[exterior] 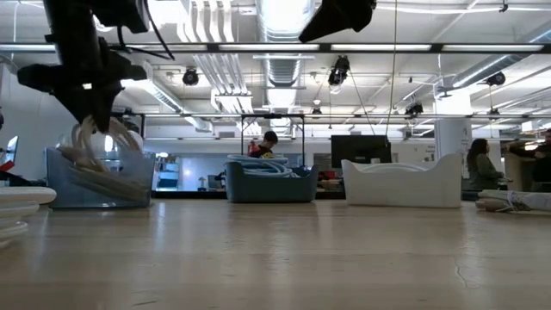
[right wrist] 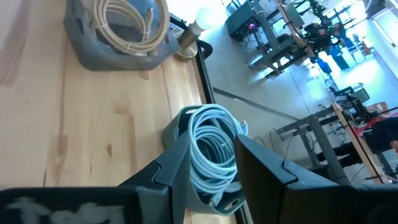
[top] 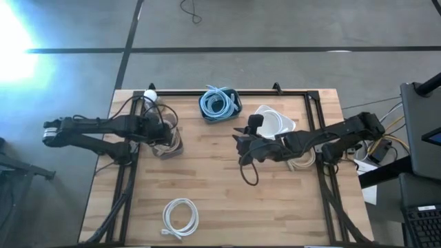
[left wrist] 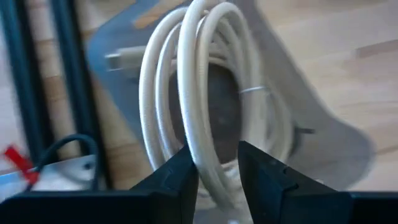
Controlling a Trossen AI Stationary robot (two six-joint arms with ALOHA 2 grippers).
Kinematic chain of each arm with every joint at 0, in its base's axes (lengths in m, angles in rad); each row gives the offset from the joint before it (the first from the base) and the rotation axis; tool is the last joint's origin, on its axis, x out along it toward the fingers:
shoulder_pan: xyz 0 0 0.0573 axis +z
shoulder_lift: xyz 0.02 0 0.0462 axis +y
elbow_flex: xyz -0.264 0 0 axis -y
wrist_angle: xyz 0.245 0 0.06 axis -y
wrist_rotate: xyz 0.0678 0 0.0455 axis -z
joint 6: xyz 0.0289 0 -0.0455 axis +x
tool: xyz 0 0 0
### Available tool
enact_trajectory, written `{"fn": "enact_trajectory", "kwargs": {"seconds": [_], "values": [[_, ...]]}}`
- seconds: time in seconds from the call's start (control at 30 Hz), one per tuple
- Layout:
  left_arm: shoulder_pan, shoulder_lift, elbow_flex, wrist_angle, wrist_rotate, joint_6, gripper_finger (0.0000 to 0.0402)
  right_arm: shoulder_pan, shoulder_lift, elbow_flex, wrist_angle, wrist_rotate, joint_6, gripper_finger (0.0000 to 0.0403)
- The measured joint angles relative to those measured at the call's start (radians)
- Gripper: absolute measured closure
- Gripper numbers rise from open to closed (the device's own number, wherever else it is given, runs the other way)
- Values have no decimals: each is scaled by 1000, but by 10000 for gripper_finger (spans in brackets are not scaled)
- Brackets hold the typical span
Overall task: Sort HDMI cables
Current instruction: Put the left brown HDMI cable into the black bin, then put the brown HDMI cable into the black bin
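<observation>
- Wooden table (top: 220, 186) fills the high view's centre; grey floor surrounds it.
- Left gripper (top: 165, 136), centre-left, hangs over a grey bin (top: 170, 146), fingers parted around a beige cable coil (left wrist: 205, 118).
- White coil (top: 180, 217) lies at lower centre.
- Blue coils (top: 218, 103) fill the upper-centre bin.
- Right gripper (top: 240, 146), at centre, is spread and empty.
- People stand in the low view's far room.

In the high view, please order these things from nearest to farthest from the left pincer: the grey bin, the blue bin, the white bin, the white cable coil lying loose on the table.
1. Grey bin: directly under the left pincer, at the table's left edge.
2. Blue bin: at the far edge, middle.
3. White cable coil: at the near edge.
4. White bin: right of the blue bin, beside the right arm.
</observation>
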Motion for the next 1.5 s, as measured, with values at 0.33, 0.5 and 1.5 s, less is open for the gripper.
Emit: {"fn": "enact_trajectory", "kwargs": {"seconds": [0.33,0.5,1.5], "values": [[0,0,10,-64,-7,84,286,-38,0,0,16,-2,2,287],[-1,0,8,-74,-27,132,282,-45,0,0,15,-2,35,295],[-1,0,195,109,-150,605,234,-43,0,-72,-184,-263,612,230]]}}
